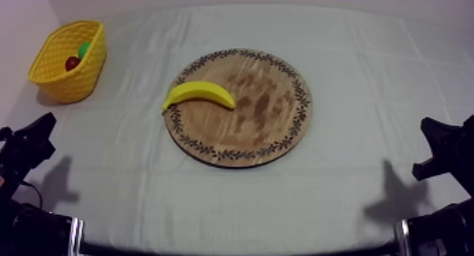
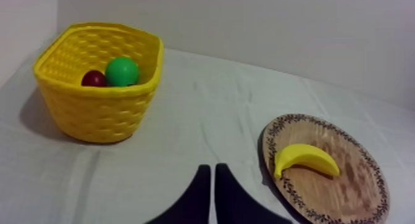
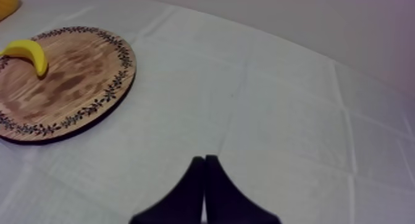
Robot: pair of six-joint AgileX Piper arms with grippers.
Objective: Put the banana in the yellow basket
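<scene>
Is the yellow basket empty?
No, the yellow basket holds a small red fruit and a round green toy.

Basket [image 1: 68, 60] at far left corner of tabletop [image 1: 367, 195]; two toy fruits [image 2: 121, 72] inside, side by side. Board [image 1: 261, 111] at tabletop centre, well apart from basket. Banana [image 1: 199, 94] on board's left part, one end at rim.

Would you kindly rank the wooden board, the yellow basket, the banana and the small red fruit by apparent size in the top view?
Largest to smallest:
1. wooden board
2. yellow basket
3. banana
4. small red fruit
The basket lies farther from the camera, so it may look smaller than it is.
</scene>
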